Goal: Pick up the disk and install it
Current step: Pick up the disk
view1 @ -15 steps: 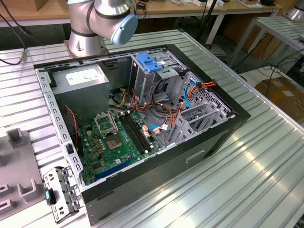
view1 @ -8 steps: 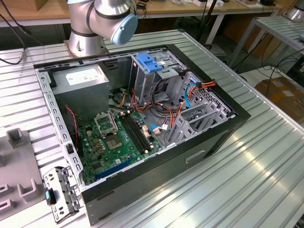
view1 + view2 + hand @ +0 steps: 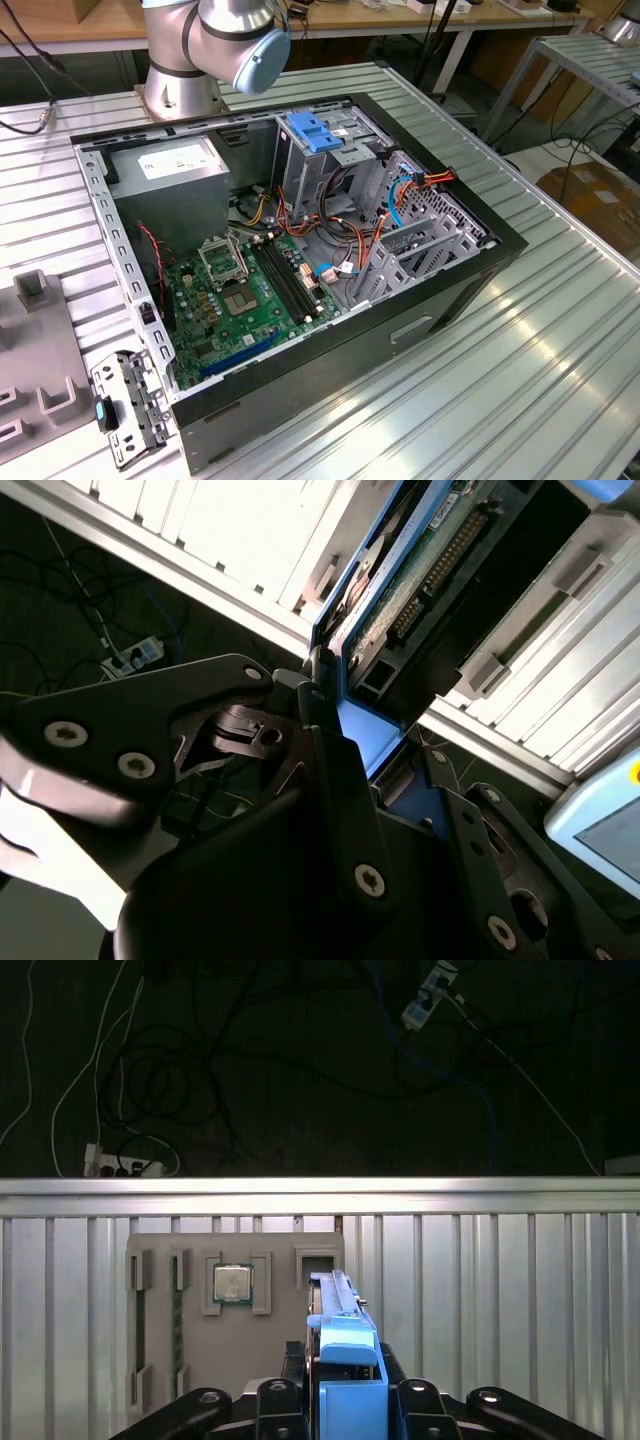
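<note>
In both wrist views the disk (image 3: 338,1325) stands edge-on between my black fingers, its blue carrier rail (image 3: 352,1385) facing the camera. My gripper (image 3: 346,1392) is shut on it. In the second wrist view the disk's (image 3: 425,565) green circuit-board side and connector pins show, with the blue rail (image 3: 362,730) pinched in my gripper (image 3: 375,755). The disk rises over a grey fixture plate (image 3: 190,1350) on the slatted table; whether it still touches the plate's slot I cannot tell.
The open computer case (image 3: 450,290) lies on the slatted table, with a motherboard (image 3: 250,290), a grey power-supply box (image 3: 170,165) and a metal drive cage with a blue latch (image 3: 315,130). The arm's base (image 3: 180,85) stands behind it. A chip (image 3: 232,1283) sits on the fixture plate.
</note>
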`<action>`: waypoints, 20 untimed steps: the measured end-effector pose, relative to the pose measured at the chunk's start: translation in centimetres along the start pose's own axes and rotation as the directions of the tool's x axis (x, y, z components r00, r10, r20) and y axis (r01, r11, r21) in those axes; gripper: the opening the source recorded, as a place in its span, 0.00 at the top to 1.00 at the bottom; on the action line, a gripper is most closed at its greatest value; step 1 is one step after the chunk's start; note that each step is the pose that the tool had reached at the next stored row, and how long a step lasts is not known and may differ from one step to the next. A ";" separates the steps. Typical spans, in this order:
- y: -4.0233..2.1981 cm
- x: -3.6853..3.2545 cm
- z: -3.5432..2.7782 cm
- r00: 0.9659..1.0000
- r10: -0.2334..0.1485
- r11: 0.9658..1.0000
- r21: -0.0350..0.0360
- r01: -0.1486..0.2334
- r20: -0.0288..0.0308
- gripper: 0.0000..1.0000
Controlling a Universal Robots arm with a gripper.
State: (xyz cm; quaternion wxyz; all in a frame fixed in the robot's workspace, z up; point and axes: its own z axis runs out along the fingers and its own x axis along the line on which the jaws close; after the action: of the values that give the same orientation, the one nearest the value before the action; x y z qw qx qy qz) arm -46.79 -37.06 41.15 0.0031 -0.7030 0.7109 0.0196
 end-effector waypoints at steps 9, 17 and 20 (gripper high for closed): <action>0.01 -0.02 -0.53 1.000 0.000 1.000 0.000 0.000 0.000 0.63; 0.03 -0.04 -1.25 1.000 0.000 1.000 0.000 0.000 0.000 0.63; 0.04 -0.05 -1.50 1.000 0.000 1.000 0.000 0.000 0.000 0.63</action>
State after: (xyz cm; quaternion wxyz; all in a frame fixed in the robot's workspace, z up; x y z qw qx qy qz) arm -46.79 -37.06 42.66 0.0031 -0.7030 0.7110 0.0196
